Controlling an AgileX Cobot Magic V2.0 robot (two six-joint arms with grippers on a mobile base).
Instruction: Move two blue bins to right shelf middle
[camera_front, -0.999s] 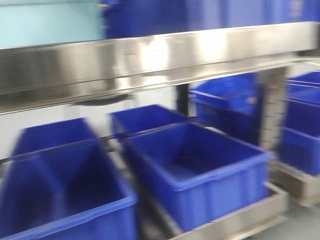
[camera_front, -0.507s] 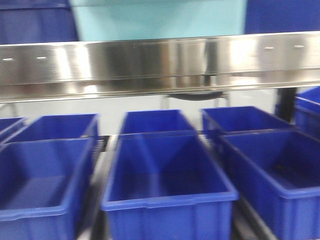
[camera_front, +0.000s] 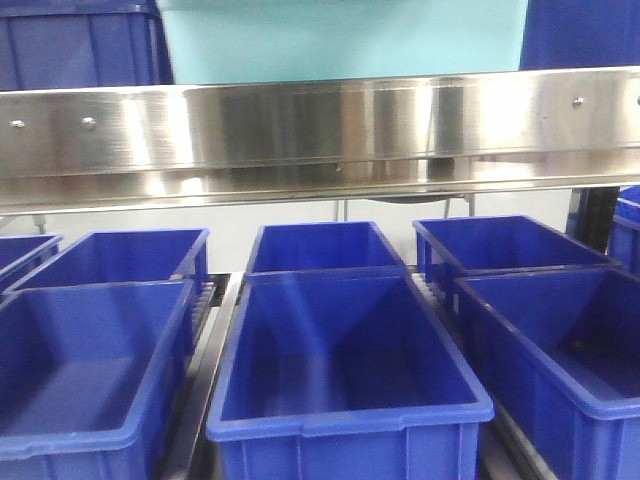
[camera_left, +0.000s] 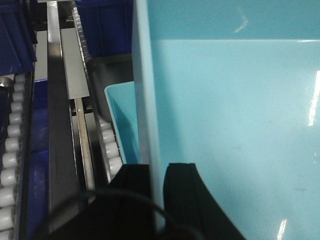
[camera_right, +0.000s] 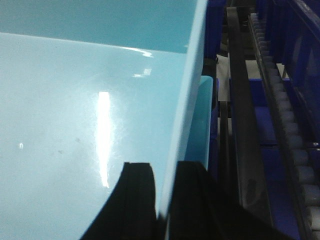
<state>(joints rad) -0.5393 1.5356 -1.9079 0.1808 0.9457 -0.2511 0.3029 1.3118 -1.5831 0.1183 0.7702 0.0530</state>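
While each hand (camera_left: 157, 181) (camera_right: 165, 187) clamps the blue bin (camera_front: 340, 40), crates (camera_front: 345, 350) seem empty.

Behind the steel rail of the shelf (camera_front: 320, 125), upper crates (camera_front: 80, 45) sit at 10 and 2 o'clock, a bin (camera_front: 340, 40) between them at 12. Lower crates (camera_front: 340, 360) stand on rollers (camera_front: 207, 292) from 4 to 8.

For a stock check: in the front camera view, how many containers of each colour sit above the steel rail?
pale cyan bin: 1
dark blue crates: 2
Total: 3
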